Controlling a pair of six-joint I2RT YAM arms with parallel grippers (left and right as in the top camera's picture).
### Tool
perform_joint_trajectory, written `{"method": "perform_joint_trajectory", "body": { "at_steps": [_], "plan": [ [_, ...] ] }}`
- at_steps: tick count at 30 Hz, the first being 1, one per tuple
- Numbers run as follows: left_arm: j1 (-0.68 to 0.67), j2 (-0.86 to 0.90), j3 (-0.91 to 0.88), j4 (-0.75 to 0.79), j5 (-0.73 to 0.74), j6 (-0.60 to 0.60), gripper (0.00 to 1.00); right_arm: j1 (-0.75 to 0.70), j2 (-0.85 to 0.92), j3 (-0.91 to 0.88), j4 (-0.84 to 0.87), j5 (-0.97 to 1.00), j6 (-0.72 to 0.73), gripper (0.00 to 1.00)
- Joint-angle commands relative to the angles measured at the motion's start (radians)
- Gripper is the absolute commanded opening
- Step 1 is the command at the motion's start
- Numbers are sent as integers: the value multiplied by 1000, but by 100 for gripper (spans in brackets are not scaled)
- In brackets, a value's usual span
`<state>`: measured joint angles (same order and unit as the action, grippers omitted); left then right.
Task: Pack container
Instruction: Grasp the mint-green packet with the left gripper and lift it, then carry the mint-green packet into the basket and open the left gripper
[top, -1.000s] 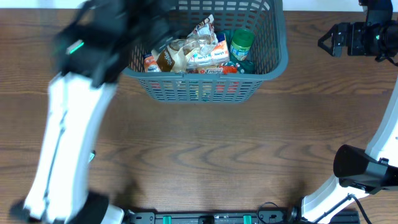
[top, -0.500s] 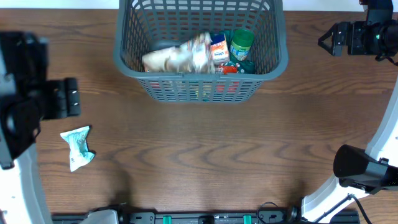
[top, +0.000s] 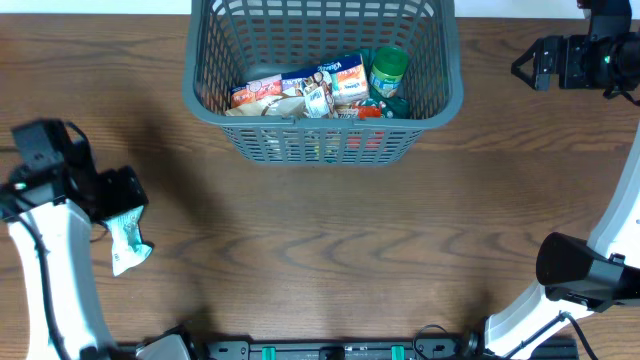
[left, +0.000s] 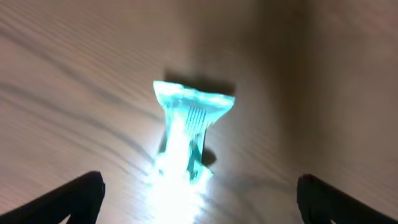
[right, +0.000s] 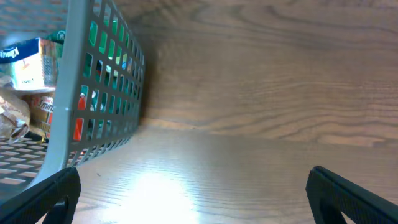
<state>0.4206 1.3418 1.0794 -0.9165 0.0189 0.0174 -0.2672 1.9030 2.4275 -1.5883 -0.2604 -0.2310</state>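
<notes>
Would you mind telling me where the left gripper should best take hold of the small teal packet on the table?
Across its narrow middle, from straight above. The teal packet lies flat, flared at the crimped end and pinched at the waist, so the open left gripper could probably close there.

This looks like a robotics lab bench. A white left arm (top: 55, 270) and right arm (top: 622, 215) stand at the near edge of a wood-grain worktop (top: 330, 230), where a black mounting rail (top: 330, 351) runs.
</notes>
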Motion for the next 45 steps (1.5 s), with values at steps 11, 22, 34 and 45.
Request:
{"method": "perform_joint_trajectory", "body": {
  "at_steps": [11, 22, 34, 45],
  "plan": [
    [60, 309, -165, 264, 37, -30, 98, 0, 1, -2, -2, 1, -9, 99],
    [61, 415, -165, 269, 57, -30, 63, -1, 1, -2, -2, 2, -9, 99],
    [42, 311, 41, 105, 217, -31, 6, 0, 1, -2, -2, 2, -9, 99],
    [-244, 286, 752, -62, 208, 202, 6, 0, 1, -2, -18, 2, -10, 99]
  ]
}}
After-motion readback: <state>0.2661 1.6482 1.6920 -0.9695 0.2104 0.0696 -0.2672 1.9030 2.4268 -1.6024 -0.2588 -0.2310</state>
